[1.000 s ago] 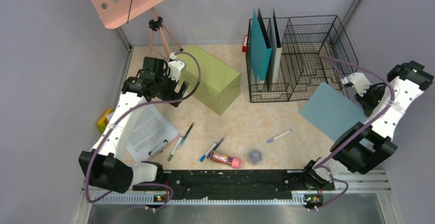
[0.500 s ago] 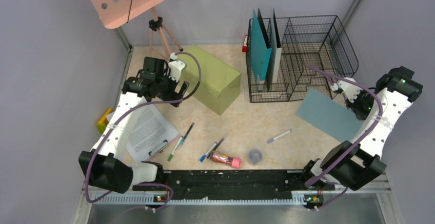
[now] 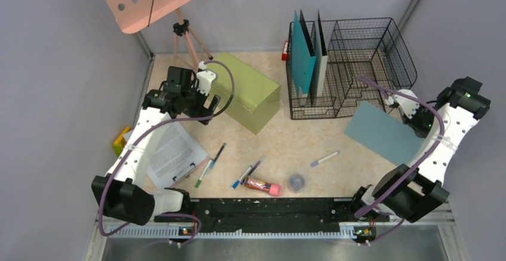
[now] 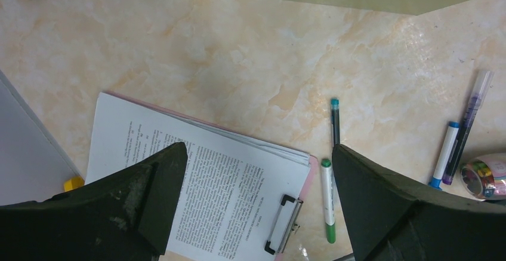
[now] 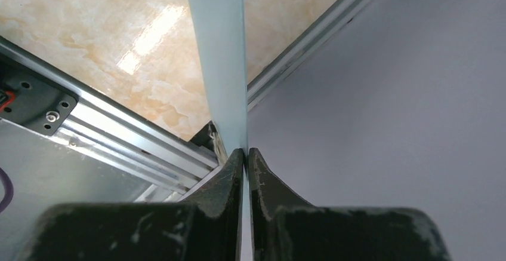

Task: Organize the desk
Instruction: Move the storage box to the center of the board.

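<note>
Desk (image 3: 286, 138) fills frame centre: rigid, fixed, smooth-topped, not a thing to be gripped.
Blue folder (image 3: 382, 132), right of centre, is judged thin, light and floppy; its edge is clamped by the right gripper (image 5: 246, 152). Left gripper (image 4: 258, 149) is spread wide, empty. Since 1 second earlier the folder has been shifted slightly left.

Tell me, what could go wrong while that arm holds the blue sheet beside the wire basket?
The right gripper pinches the blue folder only by one edge, so it might sag or slip out. The folder hangs close to the wire rack; its corner could catch on the mesh instead of sliding into a slot. If dropped, it might cover the pen nearby.
</note>
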Controlling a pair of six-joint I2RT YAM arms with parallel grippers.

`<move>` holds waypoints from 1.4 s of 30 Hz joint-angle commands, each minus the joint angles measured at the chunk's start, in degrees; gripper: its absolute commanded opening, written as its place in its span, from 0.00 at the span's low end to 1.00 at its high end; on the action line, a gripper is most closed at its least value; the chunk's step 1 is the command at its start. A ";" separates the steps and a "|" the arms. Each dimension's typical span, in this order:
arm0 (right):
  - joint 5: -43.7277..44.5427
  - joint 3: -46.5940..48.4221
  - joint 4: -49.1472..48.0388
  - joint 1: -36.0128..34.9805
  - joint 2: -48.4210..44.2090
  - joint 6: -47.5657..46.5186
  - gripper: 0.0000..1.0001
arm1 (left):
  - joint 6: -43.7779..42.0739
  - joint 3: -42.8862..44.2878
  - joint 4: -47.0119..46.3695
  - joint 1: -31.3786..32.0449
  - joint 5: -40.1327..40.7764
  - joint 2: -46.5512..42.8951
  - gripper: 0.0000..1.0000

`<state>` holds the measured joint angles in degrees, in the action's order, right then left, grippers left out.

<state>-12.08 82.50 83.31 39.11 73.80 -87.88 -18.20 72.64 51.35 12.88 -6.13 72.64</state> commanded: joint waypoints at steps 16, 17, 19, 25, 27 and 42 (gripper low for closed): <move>-1.80 -5.98 2.76 -0.27 -0.33 0.60 0.09 | -0.44 0.76 -2.55 0.74 0.10 -0.29 0.97; -2.07 -6.31 2.81 -0.27 0.14 0.80 0.10 | -0.39 0.76 -2.57 0.74 0.03 -0.37 0.97; -3.04 -7.15 2.74 -0.27 0.88 1.27 0.12 | -0.30 0.81 -2.64 0.90 -0.10 -0.44 0.97; -5.39 -8.72 0.19 -0.27 2.08 3.64 0.00 | 0.19 1.77 -3.13 1.37 -1.19 -1.25 0.97; -6.32 -7.87 0.44 -0.26 2.60 3.93 0.00 | 1.00 2.79 -3.15 1.63 -2.20 -1.41 0.97; -14.19 0.71 2.96 -0.27 -0.62 -2.76 0.00 | 6.72 11.60 -9.69 10.44 -9.76 2.79 0.95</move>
<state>-20.03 78.59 85.49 39.11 75.68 -86.91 -13.96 79.96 46.85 21.21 -13.45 73.06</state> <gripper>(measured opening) 0.007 0.950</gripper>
